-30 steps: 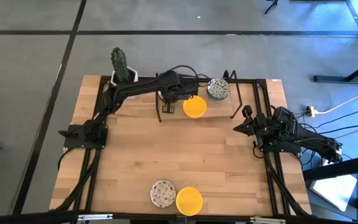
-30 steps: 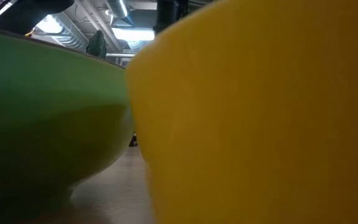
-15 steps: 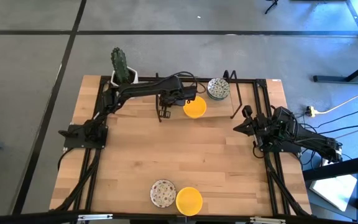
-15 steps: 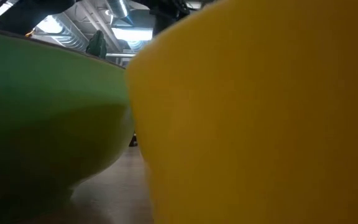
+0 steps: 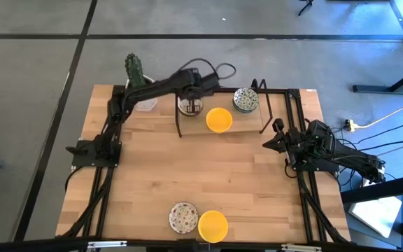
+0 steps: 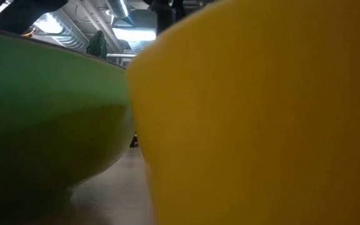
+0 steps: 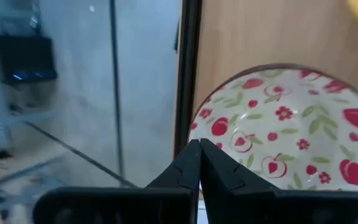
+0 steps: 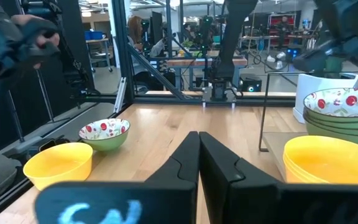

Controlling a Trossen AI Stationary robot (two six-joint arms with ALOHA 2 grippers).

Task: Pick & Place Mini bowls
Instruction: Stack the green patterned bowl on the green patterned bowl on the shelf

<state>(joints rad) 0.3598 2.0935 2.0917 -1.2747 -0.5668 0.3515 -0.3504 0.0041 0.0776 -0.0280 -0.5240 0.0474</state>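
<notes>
Bowls (image 6: 249, 125) up close block the low view.

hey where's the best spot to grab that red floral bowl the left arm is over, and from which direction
Probably the rim, from straight above. The red floral bowl sits upright and open, a thin edge with its inside bare, so one finger could go inside and one outside. The left gripper is over its edge, jaws shut; they would need opening first.
</notes>
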